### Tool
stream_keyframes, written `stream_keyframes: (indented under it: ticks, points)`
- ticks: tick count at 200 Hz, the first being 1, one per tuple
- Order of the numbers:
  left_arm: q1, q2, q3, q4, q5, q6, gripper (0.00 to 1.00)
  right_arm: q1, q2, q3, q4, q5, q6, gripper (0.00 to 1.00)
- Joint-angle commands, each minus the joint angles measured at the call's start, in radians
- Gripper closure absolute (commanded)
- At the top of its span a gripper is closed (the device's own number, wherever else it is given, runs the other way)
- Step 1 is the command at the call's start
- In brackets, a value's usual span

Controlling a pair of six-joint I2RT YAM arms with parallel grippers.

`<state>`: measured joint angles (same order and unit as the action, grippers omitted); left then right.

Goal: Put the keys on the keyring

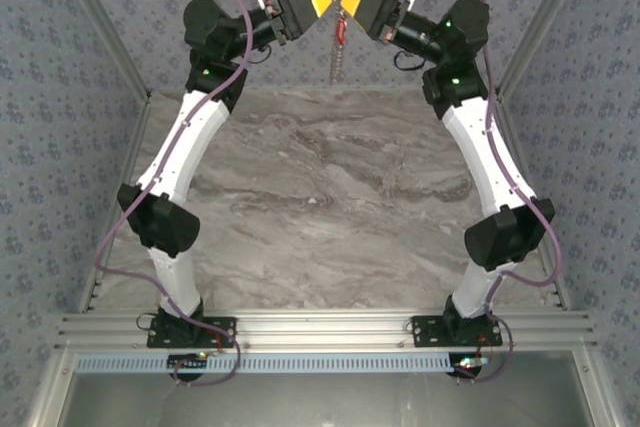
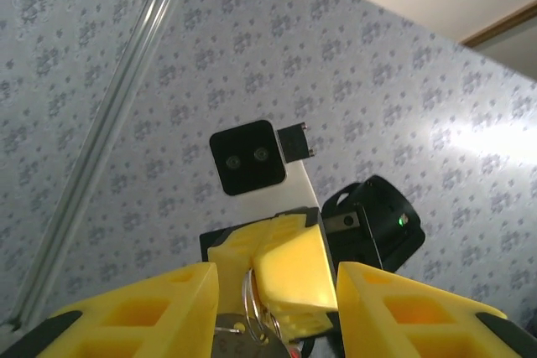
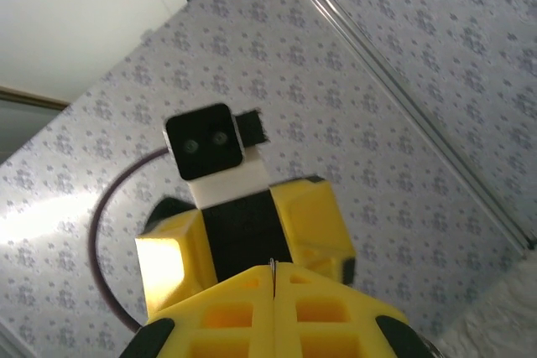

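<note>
Both arms are raised at the far side, their yellow fingertips meeting in mid-air. My right gripper (image 1: 352, 5) (image 3: 273, 270) is shut on the keyring (image 2: 250, 303), a thin pale wire loop whose edge sticks up between the pressed fingers. The red-headed key (image 1: 343, 29) dangles just under the fingertips, with a pale strip (image 1: 337, 65) hanging below it. My left gripper (image 1: 322, 2) (image 2: 277, 278) is open, its two fingers (image 2: 143, 308) straddling the right gripper's tips and the loop without touching either. A flat metal piece (image 2: 222, 337) shows at the loop's lower end.
A marbled tabletop (image 1: 330, 197) lies well below the grippers. Patterned grey walls (image 1: 80, 147) with metal rails (image 1: 110, 27) enclose the cell on three sides. The arm bases sit on the aluminium bar (image 1: 320, 332) at the near edge.
</note>
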<state>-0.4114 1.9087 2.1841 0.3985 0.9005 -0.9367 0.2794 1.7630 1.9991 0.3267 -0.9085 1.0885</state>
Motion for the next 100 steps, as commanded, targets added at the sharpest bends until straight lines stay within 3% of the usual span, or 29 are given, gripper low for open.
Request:
stream_keyframes:
  ticks: [1, 55, 100]
  points:
    - [0.012, -0.06, 0.067, -0.206, 0.085, 0.199, 0.58, -0.035, -0.034, 0.002, -0.046, -0.131, -0.054, 1.0]
    - [0.011, 0.015, 0.277, -0.59, 0.181, 0.424, 0.63, -0.07, -0.02, 0.025, -0.078, -0.272, -0.062, 1.0]
    - [-0.003, 0.03, 0.287, -0.608, 0.189, 0.438, 0.63, -0.059, -0.015, 0.024, -0.058, -0.289, -0.044, 1.0]
